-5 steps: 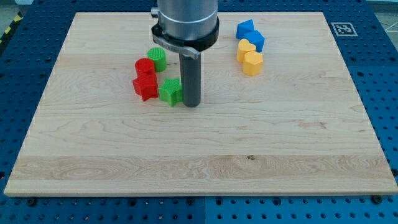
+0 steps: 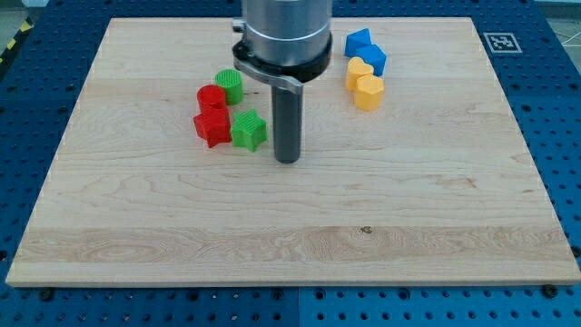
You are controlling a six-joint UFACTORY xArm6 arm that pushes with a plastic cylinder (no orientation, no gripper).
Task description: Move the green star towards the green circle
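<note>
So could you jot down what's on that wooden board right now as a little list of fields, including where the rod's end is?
board: wooden table top on a blue perforated base
my tip: resting on the board, to the view's right of the green star, a small gap between them
green star: beside the red star
green circle: toward the view's top from the green star
red cylinder: against the green circle
blue blocks: two at the view's top right
yellow blocks: two just below the blue ones
</note>
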